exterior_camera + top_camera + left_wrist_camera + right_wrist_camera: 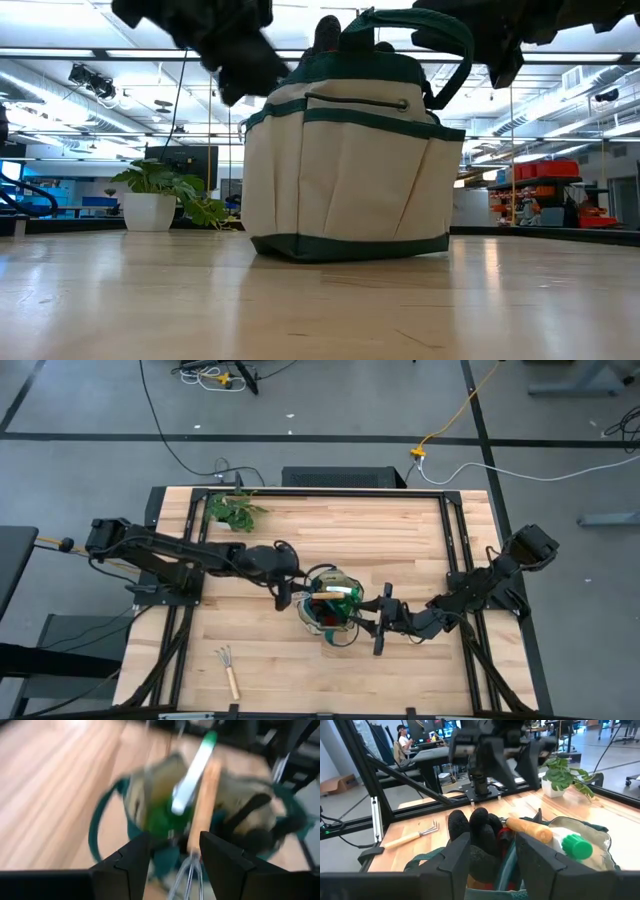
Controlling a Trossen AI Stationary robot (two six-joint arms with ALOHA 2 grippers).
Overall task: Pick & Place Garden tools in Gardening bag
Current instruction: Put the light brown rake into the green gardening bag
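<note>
The cream bag with green trim stands upright on its base at the table's middle. In it lie a wooden-handled rake, a green piece with a white handle and a black-fingered glove that sticks up past the rim. My left gripper hangs open above the bag's left side; the rake's prongs show between its fingers. My right gripper is open at the bag's right side, its fingers standing on either side of the glove. Shears are hidden.
A second rake lies flat on the table near the front left. A potted leafy plant stands at the far left. Black frame rails run along the table's sides. People sit in the room beyond the table.
</note>
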